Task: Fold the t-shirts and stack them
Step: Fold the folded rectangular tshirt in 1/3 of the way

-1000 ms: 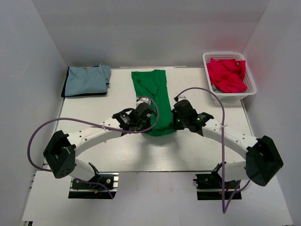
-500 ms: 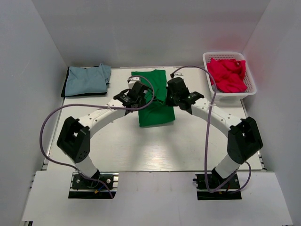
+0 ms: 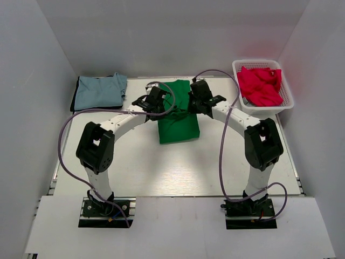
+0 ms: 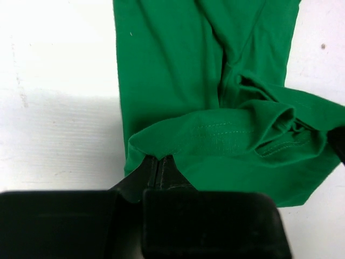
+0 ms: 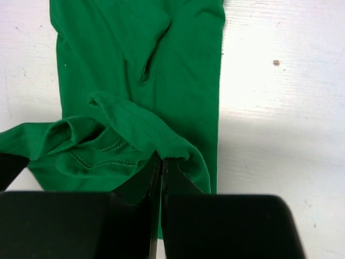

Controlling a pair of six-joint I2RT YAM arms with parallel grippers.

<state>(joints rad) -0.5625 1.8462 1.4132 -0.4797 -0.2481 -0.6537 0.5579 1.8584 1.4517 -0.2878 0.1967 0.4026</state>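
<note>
Left pincer point(image 4: 159, 164) and right pincer point(image 5: 161, 162) each clamped shut on the shirt point(image 3: 179, 127) hem, now carried forward over its far half versus a second ago, so the fold is nearly closed; rest of shirt lies on the table point(image 3: 135, 162) below and behind them.

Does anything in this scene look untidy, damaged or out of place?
Nothing is spilled or damaged. One untidy spot: the lifted edge of the green t-shirt sags in bunched wrinkles between the left gripper and the right gripper, both shut on it, so the fold is not flat.
</note>
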